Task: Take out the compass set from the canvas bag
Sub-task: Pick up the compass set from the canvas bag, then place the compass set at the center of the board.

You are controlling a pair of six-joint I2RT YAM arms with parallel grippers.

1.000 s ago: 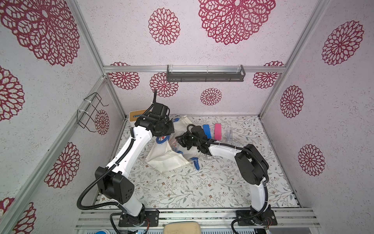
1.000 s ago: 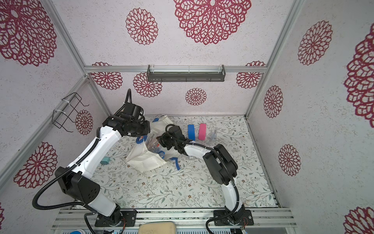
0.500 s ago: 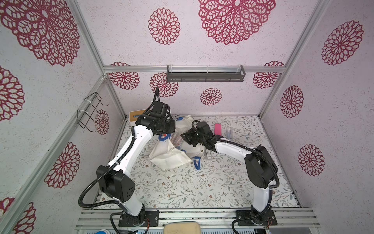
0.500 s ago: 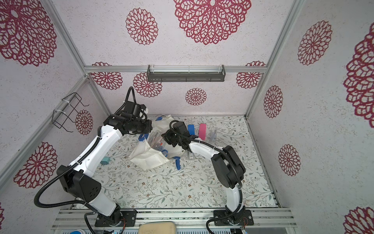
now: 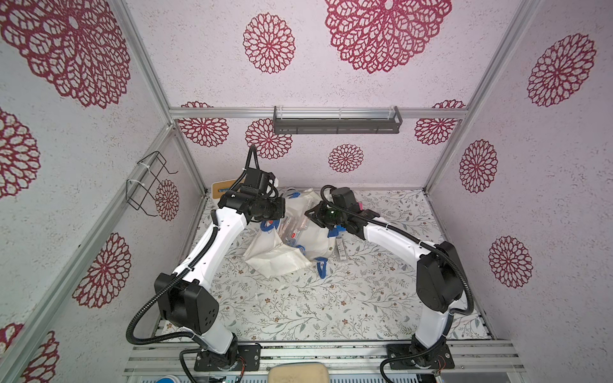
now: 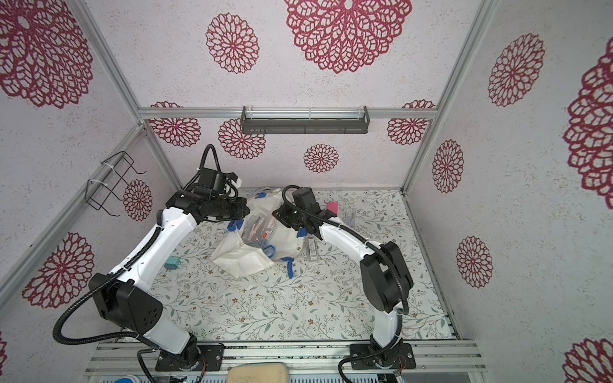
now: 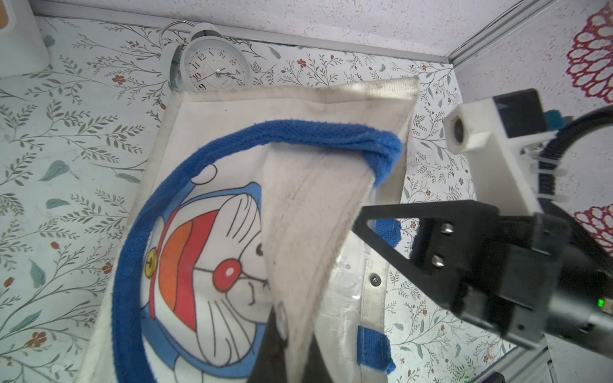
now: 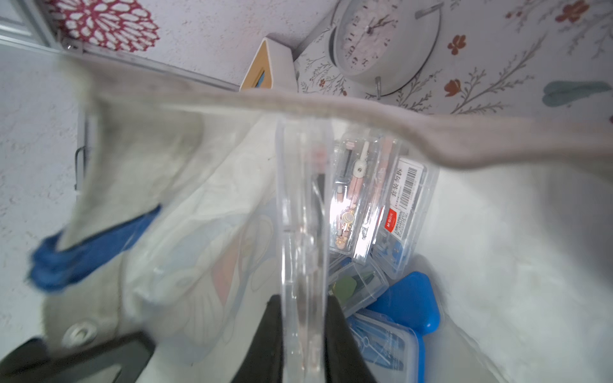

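In both top views the canvas bag [image 5: 282, 260] lies slumped on the flowered tabletop [image 5: 331, 298] between the two arms, and its opening shows from above. The left tool [image 5: 279, 214] is at the far-left edge of the mouth and the right tool [image 6: 278, 216] at the far-right edge. The compass set [image 6: 256, 228] shows as a clear case in the opening between them. The right arm is the nearer one to it.

In the left wrist view the left tool is closed narrow on a fold of the bag's rim and holds it up, so that the mouth stands open. The cloth is off-white coarse canvas, a little soiled, soft and creased. The handle [image 7: 265, 131] is thick blue webbing, and it loops over a cartoon print [image 7: 199, 258].

In the right wrist view the right tool pinches the compass set by its near end, with the fingers [image 8: 345, 351] on the two flat faces. The case is seen edge-on: thin, flat, hard transparent plastic, smooth and probably slippery. Its long axis runs straight away from the tool, under the rim and into the bag. So I judge that the pull must go back along this axis, toward the right arm and upward; otherwise the far end can catch on the cloth. Deeper in the bag lie another clear case [image 8: 378, 199] with a barcode label and a blue case [image 8: 388, 345].
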